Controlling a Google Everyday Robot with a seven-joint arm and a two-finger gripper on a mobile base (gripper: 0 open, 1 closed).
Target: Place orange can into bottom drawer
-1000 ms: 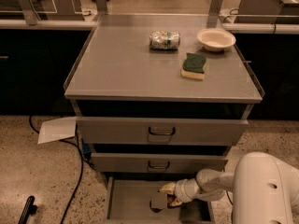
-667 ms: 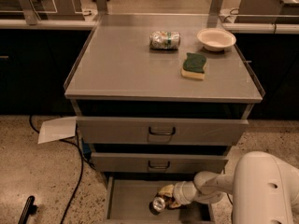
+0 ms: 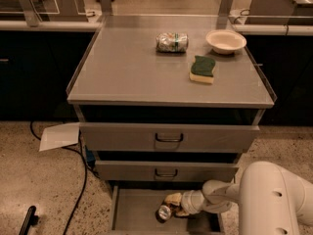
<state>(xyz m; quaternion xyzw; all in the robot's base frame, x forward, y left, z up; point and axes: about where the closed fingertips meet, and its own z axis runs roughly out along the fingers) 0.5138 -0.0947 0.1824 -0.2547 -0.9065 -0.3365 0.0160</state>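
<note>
- My end effector (image 3: 172, 206) is sitting low inside the bottom drawer (image 3: 131, 213), opening at the orange can (image 3: 164, 213).
- My arm (image 3: 220, 198) is stretching leftward, nearly level, under the two upper drawers (image 3: 168, 137).
- The can is tilting, silver end outward.

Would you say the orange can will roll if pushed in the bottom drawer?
Probably: the orange can lies sideways at the gripper in the bottom drawer, whose flat floor offers no stop. Being small, it likely feels light.
</note>
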